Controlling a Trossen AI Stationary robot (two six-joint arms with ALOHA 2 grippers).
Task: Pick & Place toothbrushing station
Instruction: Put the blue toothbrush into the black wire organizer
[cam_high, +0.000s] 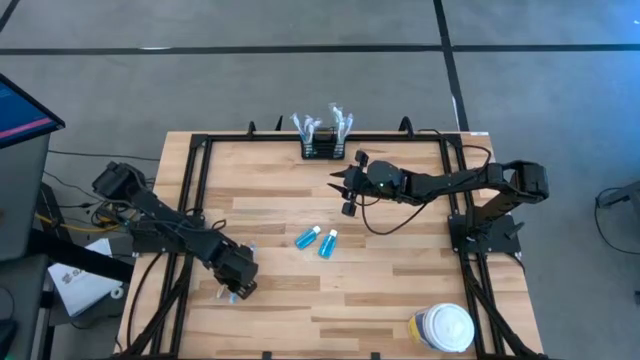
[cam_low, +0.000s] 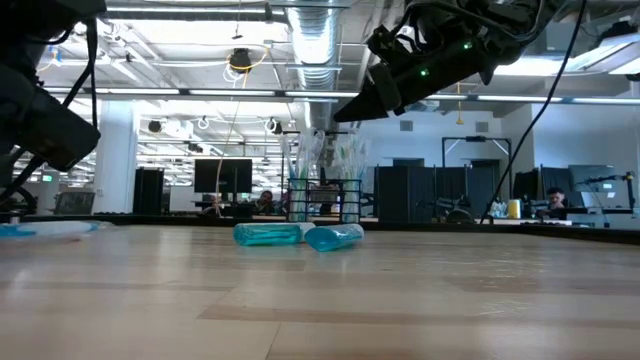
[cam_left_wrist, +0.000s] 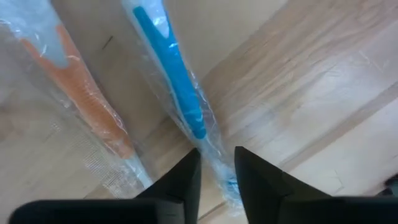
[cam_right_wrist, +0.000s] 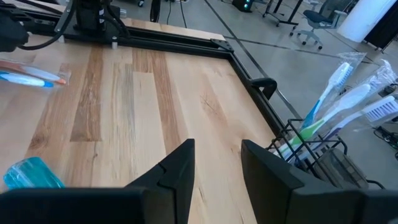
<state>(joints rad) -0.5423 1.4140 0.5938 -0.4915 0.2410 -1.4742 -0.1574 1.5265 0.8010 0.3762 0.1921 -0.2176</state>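
Observation:
The toothbrushing station (cam_high: 322, 148), a small black wire holder, stands at the table's far edge with several wrapped toothbrushes upright in it (cam_right_wrist: 311, 152). My right gripper (cam_high: 345, 190) hovers open above the table just near of it, holding nothing (cam_right_wrist: 217, 162). My left gripper (cam_high: 237, 290) points down at the near left, open. There a blue toothbrush (cam_left_wrist: 177, 74) and an orange one (cam_left_wrist: 93, 99) lie flat on the table in clear wrap. The left fingers stand on either side of the blue one's wrapped neck. My left gripper comes from above, pointing down, with its fingers (cam_left_wrist: 186, 177) across the blue toothbrush's neck. The toothbrush lies flat on the wood. Whether the fingers touch the clear wrap, I cannot tell.
Two small blue bottles (cam_high: 308, 237) (cam_high: 327, 243) lie on their sides mid-table. A round white-lidded jar with a yellow label (cam_high: 443, 328) stands at the near right corner. A black frame (cam_high: 200, 160) runs along the table's left, far and right sides.

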